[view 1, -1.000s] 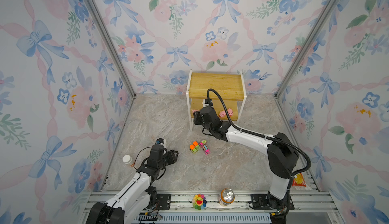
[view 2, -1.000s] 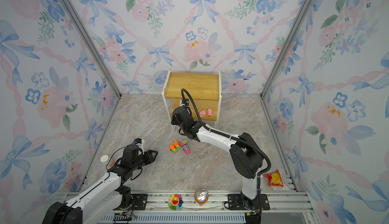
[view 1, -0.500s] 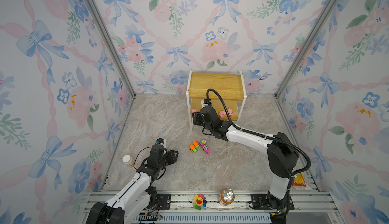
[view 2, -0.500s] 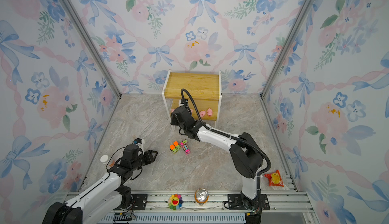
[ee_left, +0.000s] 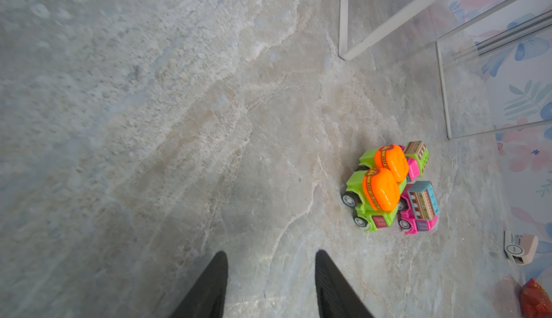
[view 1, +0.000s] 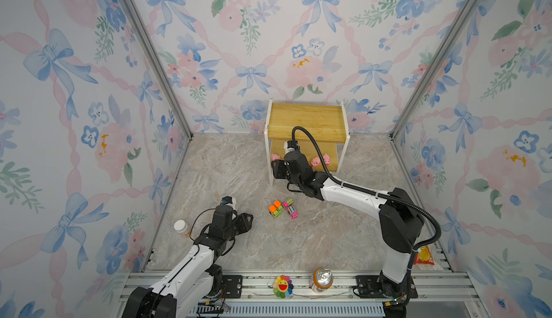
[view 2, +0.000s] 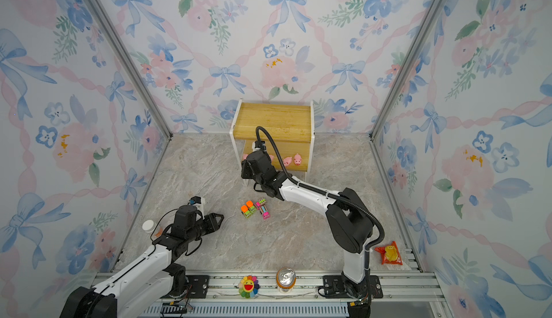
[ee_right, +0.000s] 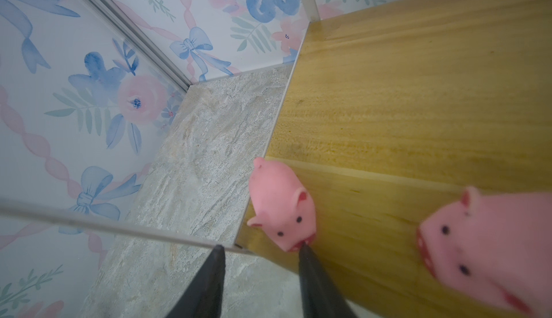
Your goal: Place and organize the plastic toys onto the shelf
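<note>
The shelf (view 1: 304,116) (view 2: 273,119) stands at the back wall. Pink pigs stand along its lower board: one (view 1: 274,156) at the left front corner and two (view 1: 321,160) to the right. My right gripper (view 1: 276,168) (ee_right: 261,248) is open at that left corner. One fingertip (ee_right: 304,253) touches the corner pig's (ee_right: 282,209) snout, and nothing sits between the fingers. Another pig (ee_right: 490,242) stands beside it on the board (ee_right: 403,92). Several toy trucks (view 1: 282,208) (ee_left: 388,188) cluster on the floor. My left gripper (view 1: 246,221) (ee_left: 271,252) is open and empty, short of the trucks.
A white-capped jar (view 1: 180,226) stands by the left wall. A rainbow flower (view 1: 282,286) and a can (view 1: 322,279) rest on the front rail. A red snack packet (view 1: 424,256) lies at the front right. The shelf's white leg (ee_left: 343,18) stands beyond the trucks.
My right gripper has shifted slightly at the shelf's left front corner, uncovering the pig that stands there. The left arm has not moved.
</note>
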